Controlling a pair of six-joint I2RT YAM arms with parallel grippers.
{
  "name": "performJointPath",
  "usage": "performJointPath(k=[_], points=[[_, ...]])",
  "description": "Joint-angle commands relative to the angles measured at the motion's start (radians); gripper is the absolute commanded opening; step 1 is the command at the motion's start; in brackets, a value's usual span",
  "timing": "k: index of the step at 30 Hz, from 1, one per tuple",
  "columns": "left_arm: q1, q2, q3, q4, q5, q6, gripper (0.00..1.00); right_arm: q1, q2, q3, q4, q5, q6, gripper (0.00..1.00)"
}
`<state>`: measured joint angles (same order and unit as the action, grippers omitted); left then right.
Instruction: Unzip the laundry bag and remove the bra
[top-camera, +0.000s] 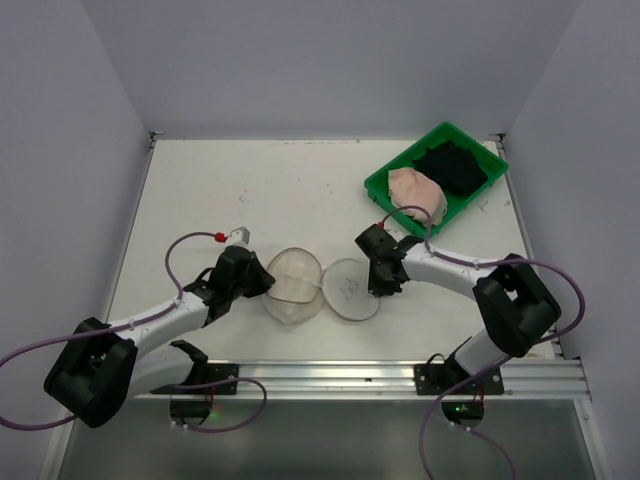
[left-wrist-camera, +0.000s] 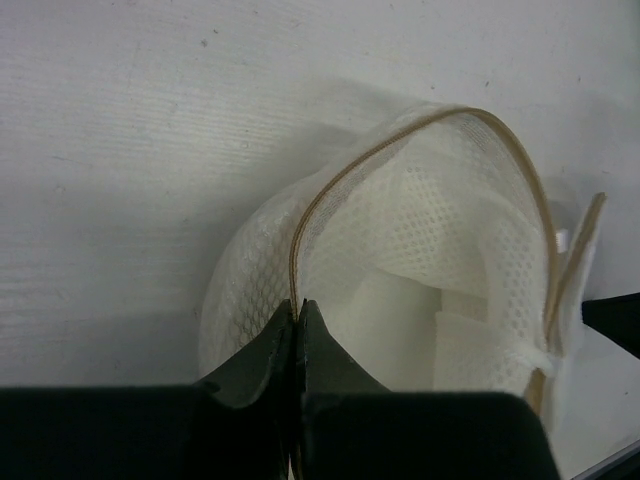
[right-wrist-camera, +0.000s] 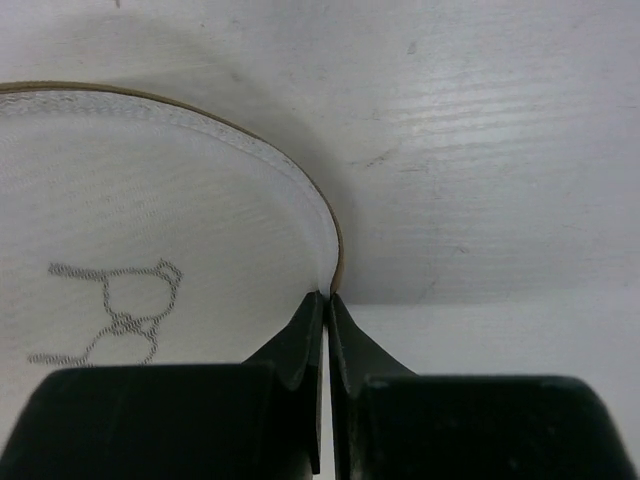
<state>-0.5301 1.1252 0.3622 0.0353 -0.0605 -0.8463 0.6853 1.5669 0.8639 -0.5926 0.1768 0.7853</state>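
The laundry bag (top-camera: 293, 285) lies unzipped at the table's middle, a white mesh cup with a tan rim. Its round lid (top-camera: 350, 290) is folded out flat to the right. My left gripper (top-camera: 266, 283) is shut on the cup's tan rim, as the left wrist view shows (left-wrist-camera: 299, 303). My right gripper (top-camera: 379, 288) is shut on the lid's right edge (right-wrist-camera: 327, 295), beside the small bra drawing (right-wrist-camera: 115, 310). Inside the cup (left-wrist-camera: 430, 230) I see only white mesh and lining. A pale pink padded garment (top-camera: 415, 190), seemingly the bra, lies in the green tray.
The green tray (top-camera: 478, 190) stands at the back right and also holds a black cloth (top-camera: 450, 165). Grey walls close in the table on three sides. A metal rail (top-camera: 330, 375) runs along the near edge between the arm bases.
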Motion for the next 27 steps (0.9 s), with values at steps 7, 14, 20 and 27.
performJointPath(k=[7,14,20,27], points=[[0.01,-0.022,0.009,0.009,-0.047,0.006,0.0,0.017,-0.232,0.144,-0.2,0.154,-0.078,0.0],[0.01,-0.022,0.017,0.009,-0.044,0.004,0.0,0.052,-0.228,0.372,-0.328,0.21,-0.136,0.0],[0.009,-0.016,0.03,0.0,-0.062,-0.007,0.0,0.129,-0.165,0.529,-0.384,0.211,-0.166,0.0],[0.007,-0.027,0.024,0.005,-0.065,-0.02,0.0,0.221,-0.041,0.682,-0.447,0.211,-0.156,0.0]])
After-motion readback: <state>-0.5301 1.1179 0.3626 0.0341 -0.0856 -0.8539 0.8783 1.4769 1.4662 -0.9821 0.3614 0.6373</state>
